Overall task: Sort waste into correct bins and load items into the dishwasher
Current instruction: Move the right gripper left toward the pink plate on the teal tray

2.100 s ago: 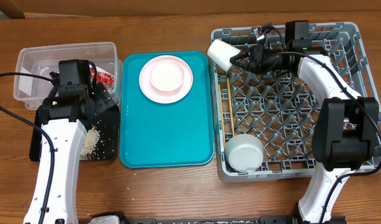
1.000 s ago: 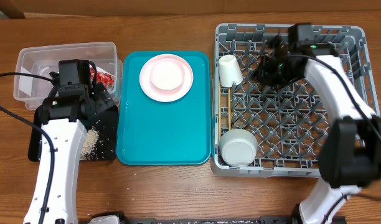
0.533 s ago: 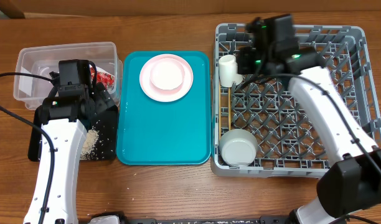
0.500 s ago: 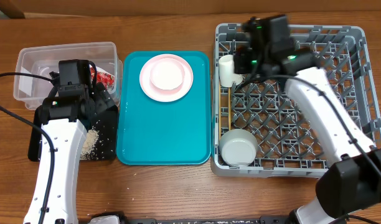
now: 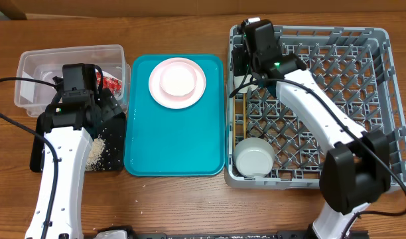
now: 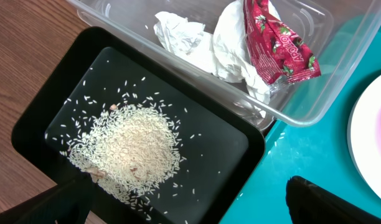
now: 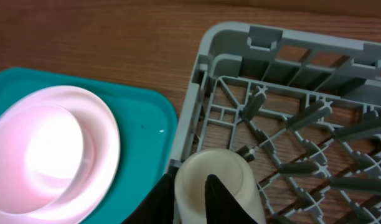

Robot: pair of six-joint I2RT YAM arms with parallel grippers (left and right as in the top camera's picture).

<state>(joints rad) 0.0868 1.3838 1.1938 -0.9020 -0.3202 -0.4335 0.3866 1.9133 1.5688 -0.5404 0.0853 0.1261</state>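
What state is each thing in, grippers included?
left gripper: open over black tray
right gripper: at cup rim, grip unclear
cup: in rack
white bowl: in rack
chopsticks: in rack
pink bowl: on pink plate
pink plate: on teal tray
rice: in black tray
napkin: in clear tub
wrapper: in clear tub

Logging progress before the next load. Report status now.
Left gripper open, empty, above black tray. Right gripper astride white cup rim, rack corner; grip unclear. Plate, pink bowl on teal tray. Nothing blocking.
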